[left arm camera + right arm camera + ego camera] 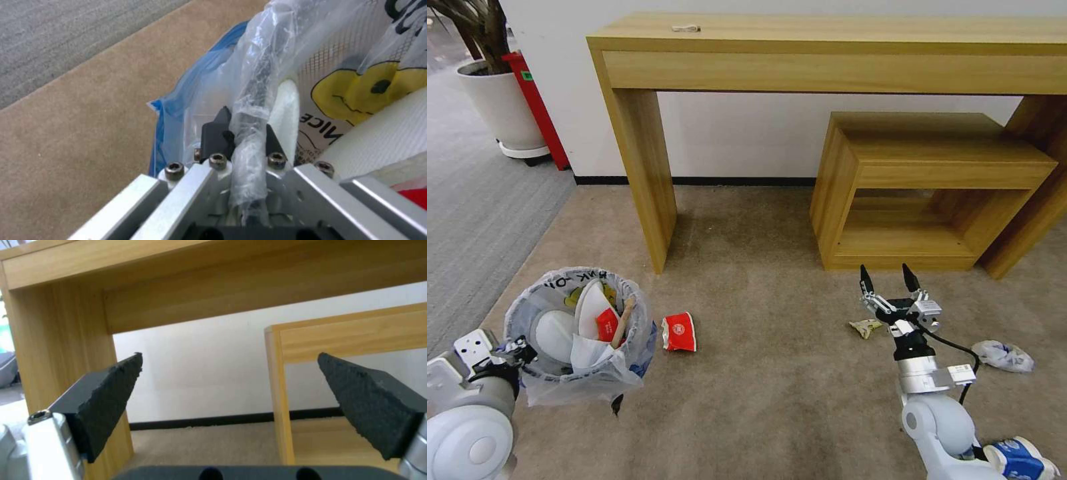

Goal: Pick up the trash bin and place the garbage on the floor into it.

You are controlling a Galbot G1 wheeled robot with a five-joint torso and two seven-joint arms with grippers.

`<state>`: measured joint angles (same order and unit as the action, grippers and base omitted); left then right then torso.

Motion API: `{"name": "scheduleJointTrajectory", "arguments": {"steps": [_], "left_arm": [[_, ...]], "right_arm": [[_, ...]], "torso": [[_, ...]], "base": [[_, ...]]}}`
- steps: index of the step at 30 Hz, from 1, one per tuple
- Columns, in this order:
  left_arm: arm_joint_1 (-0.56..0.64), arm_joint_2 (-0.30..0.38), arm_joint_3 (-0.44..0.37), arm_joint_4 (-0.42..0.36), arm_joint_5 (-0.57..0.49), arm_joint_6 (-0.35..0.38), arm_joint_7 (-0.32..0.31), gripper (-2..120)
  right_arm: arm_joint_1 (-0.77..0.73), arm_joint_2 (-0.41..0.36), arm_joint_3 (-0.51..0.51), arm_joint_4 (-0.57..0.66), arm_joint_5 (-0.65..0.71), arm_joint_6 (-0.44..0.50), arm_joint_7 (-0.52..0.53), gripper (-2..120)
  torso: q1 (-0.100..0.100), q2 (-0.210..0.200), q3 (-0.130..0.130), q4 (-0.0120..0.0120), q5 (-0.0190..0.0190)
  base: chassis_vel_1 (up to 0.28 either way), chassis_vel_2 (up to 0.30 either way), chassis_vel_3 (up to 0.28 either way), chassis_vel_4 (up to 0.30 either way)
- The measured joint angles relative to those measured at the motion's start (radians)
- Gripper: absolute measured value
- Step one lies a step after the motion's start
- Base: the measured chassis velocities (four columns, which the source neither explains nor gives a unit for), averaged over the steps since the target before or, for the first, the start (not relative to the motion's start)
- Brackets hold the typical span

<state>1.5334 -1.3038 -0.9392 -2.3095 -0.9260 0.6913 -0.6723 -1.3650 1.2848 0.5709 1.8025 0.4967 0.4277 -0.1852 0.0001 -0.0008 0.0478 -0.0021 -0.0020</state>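
Our left gripper clamped on the rim of the trash bin, bin held off the floor, our right gripper spread wide, empty, pointing up, well right of the bin, red wrapper just beside it.

The left gripper is held low beside the trash bin, its black fingers clamped on the bag-lined rim. The right gripper is raised well to the right of the bin, fingers spread wide, pointing forward, nothing between them
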Motion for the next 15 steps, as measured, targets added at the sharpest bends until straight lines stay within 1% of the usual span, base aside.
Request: {"name": "scheduleJointTrajectory", "arguments": {"steps": [7, 15], "left_arm": [[-0.002, -0.017, 0.015, 0.003, 0.000, 0.001, -0.002, 1], [-0.001, -0.017, 0.021, -0.005, 0.002, 0.002, -0.003, 1]], "right_arm": [[-0.001, 0.002, -0.002, 0.000, -0.005, 0.015, -0.011, 100], [-0.006, 0.008, -0.013, -0.007, -0.009, 0.024, -0.021, 100]], "torso": [[0.000, 0.000, 0.000, 0.0000, 0.0000], [0.000, 0.000, 0.000, 0.0000, 0.0000]], "base": [[0.000, 0.000, 0.000, 0.000], [0.000, 0.000, 0.000, 0.000]]}}
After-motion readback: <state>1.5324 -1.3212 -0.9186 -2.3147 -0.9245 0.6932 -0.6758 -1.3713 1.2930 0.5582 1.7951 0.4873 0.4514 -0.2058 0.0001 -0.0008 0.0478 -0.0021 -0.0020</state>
